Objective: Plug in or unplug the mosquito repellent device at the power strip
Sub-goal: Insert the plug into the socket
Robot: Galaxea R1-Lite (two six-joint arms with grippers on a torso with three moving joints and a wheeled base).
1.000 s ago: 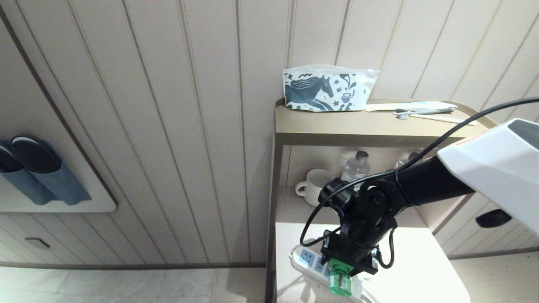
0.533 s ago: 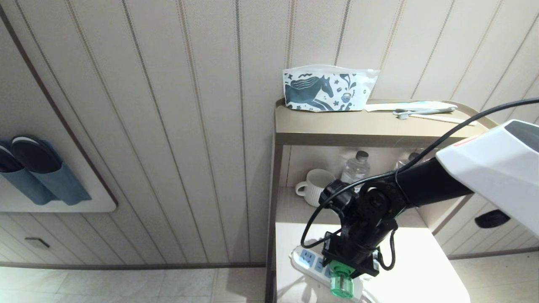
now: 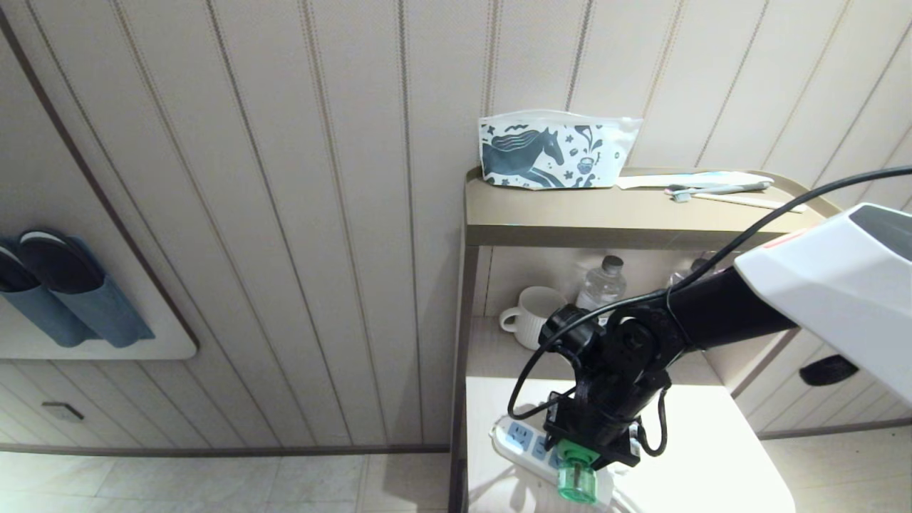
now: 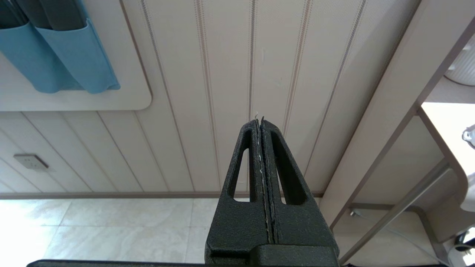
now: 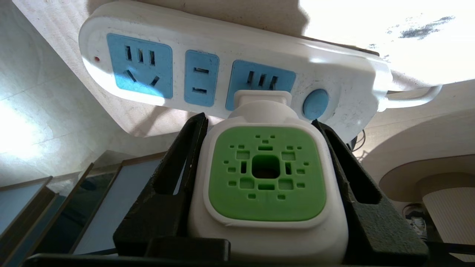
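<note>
My right gripper point(image 3: 581, 456) point(image 5: 259, 122) is shut on the mosquito repellent device point(image 3: 576, 479) point(image 5: 266, 178), one black finger on each white side, its green vented top facing the wrist camera. The device's plug end sits against the light-blue socket face nearest the round button on the white power strip point(image 3: 516, 438) point(image 5: 222, 48); its prongs do not show. The strip lies near the left front edge of the white tabletop point(image 3: 705, 456). Two other socket faces are free. My left gripper point(image 4: 259, 120) is shut on nothing, parked low and facing the panelled wall.
A white mug point(image 3: 531, 313) and a clear water bottle point(image 3: 602, 285) stand on the shelf behind the arm. A horse-print pouch point(image 3: 552, 149) and a toothbrush point(image 3: 719, 189) lie on the top shelf. The tabletop's left edge drops to the tiled floor point(image 3: 214, 484).
</note>
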